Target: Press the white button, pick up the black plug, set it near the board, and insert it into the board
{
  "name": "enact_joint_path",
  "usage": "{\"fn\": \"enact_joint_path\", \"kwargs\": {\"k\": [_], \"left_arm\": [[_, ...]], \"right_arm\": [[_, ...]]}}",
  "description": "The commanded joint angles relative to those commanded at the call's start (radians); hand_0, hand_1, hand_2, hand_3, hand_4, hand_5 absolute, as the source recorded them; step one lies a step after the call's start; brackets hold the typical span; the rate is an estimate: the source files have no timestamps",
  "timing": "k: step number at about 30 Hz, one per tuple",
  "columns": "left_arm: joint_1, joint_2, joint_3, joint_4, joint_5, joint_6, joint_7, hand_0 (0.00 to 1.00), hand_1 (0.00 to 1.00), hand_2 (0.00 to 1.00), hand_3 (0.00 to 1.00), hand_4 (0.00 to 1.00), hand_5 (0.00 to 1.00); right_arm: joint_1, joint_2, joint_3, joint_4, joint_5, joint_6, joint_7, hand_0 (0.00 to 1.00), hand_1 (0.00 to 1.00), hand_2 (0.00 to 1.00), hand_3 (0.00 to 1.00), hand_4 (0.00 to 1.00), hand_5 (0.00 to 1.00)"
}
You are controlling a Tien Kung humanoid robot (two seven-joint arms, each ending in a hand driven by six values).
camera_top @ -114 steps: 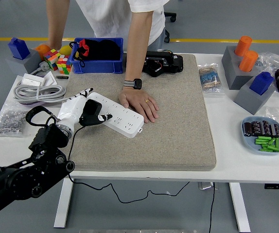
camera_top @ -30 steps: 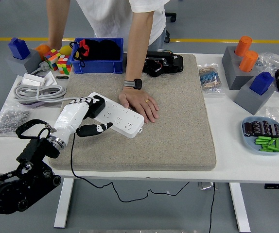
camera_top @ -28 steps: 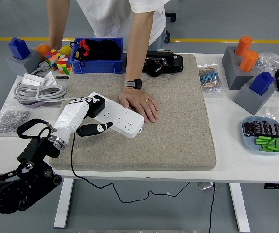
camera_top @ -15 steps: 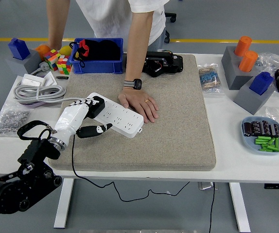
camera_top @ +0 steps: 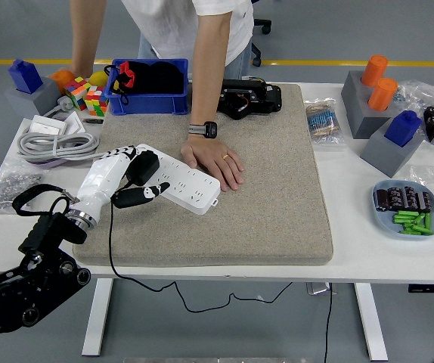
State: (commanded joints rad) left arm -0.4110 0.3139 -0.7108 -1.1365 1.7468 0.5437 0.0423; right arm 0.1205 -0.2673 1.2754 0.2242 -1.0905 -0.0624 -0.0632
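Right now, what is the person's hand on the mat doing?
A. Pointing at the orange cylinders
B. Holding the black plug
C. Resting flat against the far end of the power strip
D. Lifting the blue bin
C: the person's hand lies palm down on the mat, touching the power strip at its end, while the robot's left hand holds the black plug at the other end.

My left arm [camera_top: 28, 276] enters from seven o'clock and reaches toward one o'clock, black to the wrist. The left hand [camera_top: 119, 180] is white-shelled, its fingers [camera_top: 123, 154] curled forward and its dark thumb [camera_top: 137, 194] extended toward three o'clock. At twelve o'clock, the person's hand [camera_top: 215, 161] lies flat, palm down, fingers pointing toward five o'clock.
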Motion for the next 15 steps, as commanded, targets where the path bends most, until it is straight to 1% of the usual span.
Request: {"fn": "enact_joint_path", "kwargs": {"k": [6, 15], "left_arm": [[0.007, 0.002, -0.064, -0.034, 0.005, 0.008, -0.002, 0.948, 0.957, 0.909, 0.850, 0.895, 0.634], [0.028, -0.002, -0.144, -0.017, 0.002, 0.006, -0.001, 0.949, 0.957, 0.912, 0.852, 0.895, 0.644]], "right_arm": [[-0.002, 0.000, 0.002, -0.001, -0.001, 0.000, 0.000, 0.611, 0.572, 0.569, 0.578, 0.649, 0.388], [-0.002, 0.002, 0.007, -0.001, -0.003, 0.000, -0.001, 0.611, 0.572, 0.569, 0.578, 0.649, 0.388]]}}
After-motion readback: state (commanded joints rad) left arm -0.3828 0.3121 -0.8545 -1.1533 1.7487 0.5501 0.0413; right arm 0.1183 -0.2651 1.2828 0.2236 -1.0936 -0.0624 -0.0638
